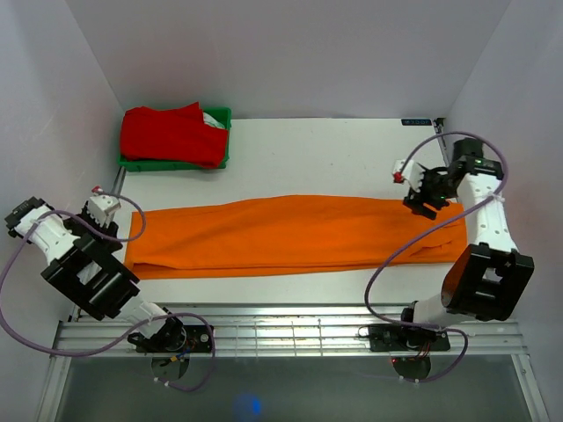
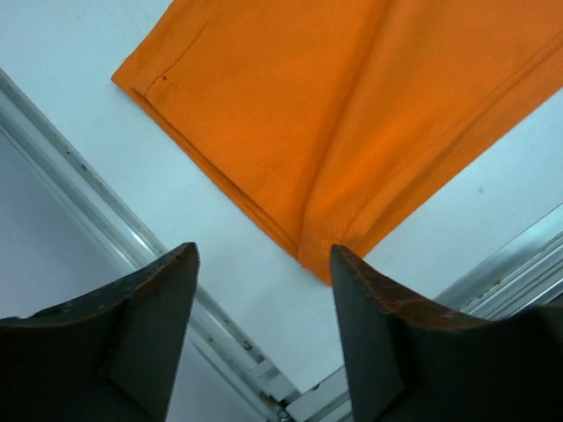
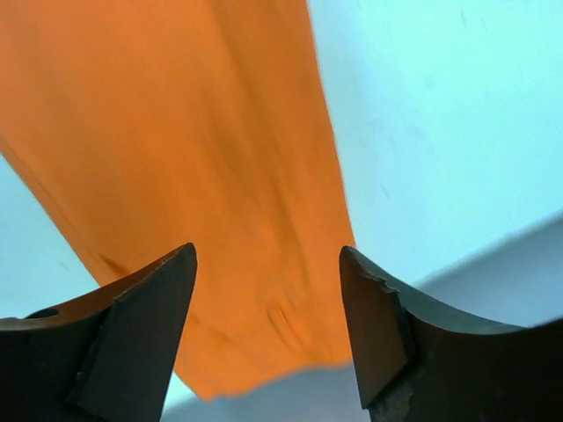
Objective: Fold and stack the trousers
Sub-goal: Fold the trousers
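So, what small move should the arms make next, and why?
Probably move the right end effector left along the trousers toward their middle. They lie flat in one long strip; it and the left end effector are open, empty, so a crosswise fold seems due.

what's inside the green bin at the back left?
A red garment fills the green bin, with a bit of pale fabric showing at its right. The bin's floor and anything under the garment are covered.

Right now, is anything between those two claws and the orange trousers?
Nothing visible. The left gripper and right gripper hang open at the ends of the trousers, with only air between. The green bin holding a red garment sits apart at the far left.
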You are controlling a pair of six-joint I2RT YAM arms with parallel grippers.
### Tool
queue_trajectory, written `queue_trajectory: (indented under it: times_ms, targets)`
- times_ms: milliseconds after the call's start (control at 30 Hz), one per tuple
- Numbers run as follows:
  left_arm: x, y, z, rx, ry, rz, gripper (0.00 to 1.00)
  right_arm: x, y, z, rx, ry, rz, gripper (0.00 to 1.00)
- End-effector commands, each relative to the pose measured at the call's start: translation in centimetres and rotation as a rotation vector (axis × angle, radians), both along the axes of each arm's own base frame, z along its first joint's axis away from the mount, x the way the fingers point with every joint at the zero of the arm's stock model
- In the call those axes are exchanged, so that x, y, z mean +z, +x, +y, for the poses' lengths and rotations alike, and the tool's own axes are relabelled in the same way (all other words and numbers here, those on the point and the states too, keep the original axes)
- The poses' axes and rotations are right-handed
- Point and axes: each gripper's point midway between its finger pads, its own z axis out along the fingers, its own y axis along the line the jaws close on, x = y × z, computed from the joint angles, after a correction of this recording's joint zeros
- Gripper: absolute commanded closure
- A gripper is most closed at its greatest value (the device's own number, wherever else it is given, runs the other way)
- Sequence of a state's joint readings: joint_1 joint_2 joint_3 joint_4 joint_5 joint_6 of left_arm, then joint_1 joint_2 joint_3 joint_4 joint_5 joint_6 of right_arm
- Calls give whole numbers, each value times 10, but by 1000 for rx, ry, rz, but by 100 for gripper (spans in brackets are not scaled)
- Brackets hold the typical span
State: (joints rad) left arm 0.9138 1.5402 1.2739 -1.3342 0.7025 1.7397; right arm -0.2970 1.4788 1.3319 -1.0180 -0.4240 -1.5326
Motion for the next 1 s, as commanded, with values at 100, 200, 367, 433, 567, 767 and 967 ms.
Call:
queue_trajectory:
  times_ms: [100,200,367,433,567,767,967]
  targets:
    - [-28,-1,-20,231,-296,188,34,-22,-23,136,32,171,152,38]
    - [-52,-15,-26,261,-265,225,32,-41,-36,173,100,143,190,41]
    - [-63,-25,-35,229,-209,188,22,-68,-57,218,191,91,210,45]
    - [-64,-26,-37,205,-200,173,22,-69,-62,240,242,89,182,47]
    - [-63,-27,-42,156,-201,158,23,-75,-75,270,302,78,165,55]
    - [-63,-35,-47,55,-162,151,25,-101,-99,283,406,-24,175,63]
    - [-60,-37,-48,-48,-84,93,22,-123,-117,278,466,-99,178,61]
